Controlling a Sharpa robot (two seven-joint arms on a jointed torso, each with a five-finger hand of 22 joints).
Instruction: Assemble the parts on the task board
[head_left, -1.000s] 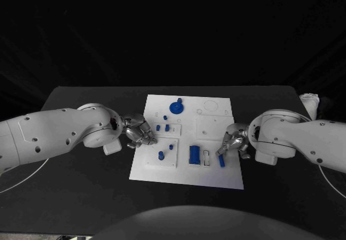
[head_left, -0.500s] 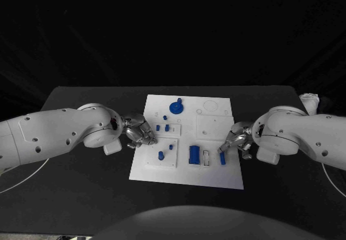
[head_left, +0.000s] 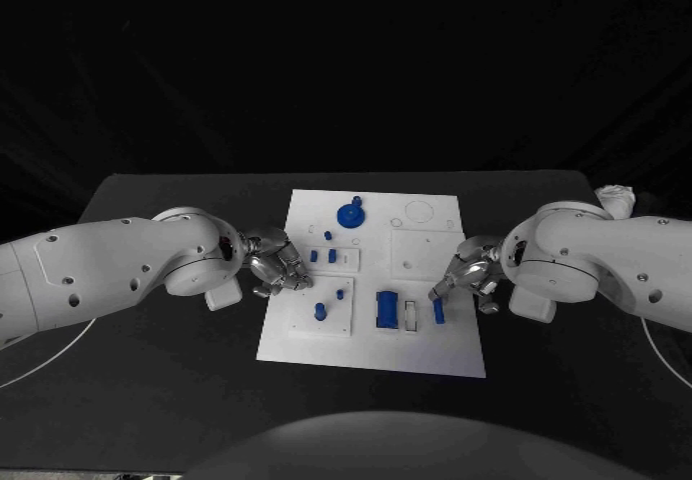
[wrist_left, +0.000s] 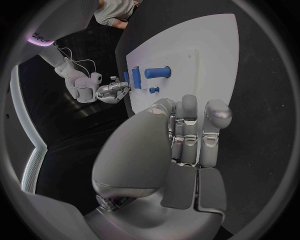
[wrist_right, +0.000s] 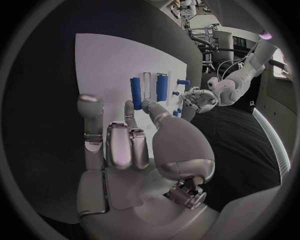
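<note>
The white task board lies mid-table. On it are a round blue knob, small blue pegs, a thick blue block and a slim blue bar beside a narrow slot. My left hand sits at the board's left edge, fingers partly curled and holding nothing. My right hand hovers at the right edge, just above the slim bar, with its fingers nearly closed. Whether its thumb touches the bar I cannot tell.
A white crumpled object sits at the table's back right corner. A thin cable runs across the table at the left. Bare black table surrounds the board.
My right hand and forearm have drawn slightly inward and up over the board's right edge. The slim blue bar has shifted a little toward the slot. The left hand has stayed still.
</note>
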